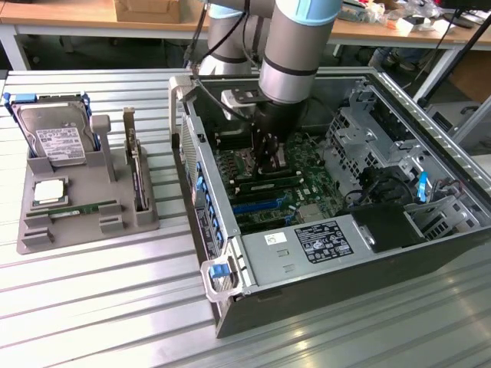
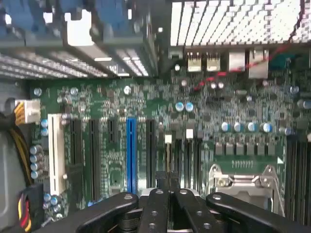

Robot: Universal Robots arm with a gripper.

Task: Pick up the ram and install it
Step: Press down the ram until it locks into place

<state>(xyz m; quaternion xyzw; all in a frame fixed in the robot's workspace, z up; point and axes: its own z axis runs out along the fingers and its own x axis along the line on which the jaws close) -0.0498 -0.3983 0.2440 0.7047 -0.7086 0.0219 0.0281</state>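
Observation:
A long green ram lies flat in a slot of the grey tray at the exterior view's left, far from the arm. My gripper reaches down into the open computer case, over the motherboard. Its black fingers are pressed together, so it is shut. Directly below the tips a second long dark stick stands in a memory slot. In the wrist view that stick shows edge-on, in line with the gripper. Whether the tips touch it I cannot tell.
The tray also holds a silver hard drive, a square processor and an upright expansion card. Inside the case sit a power supply, drive cages and a blue slot. The case walls stand close around the arm.

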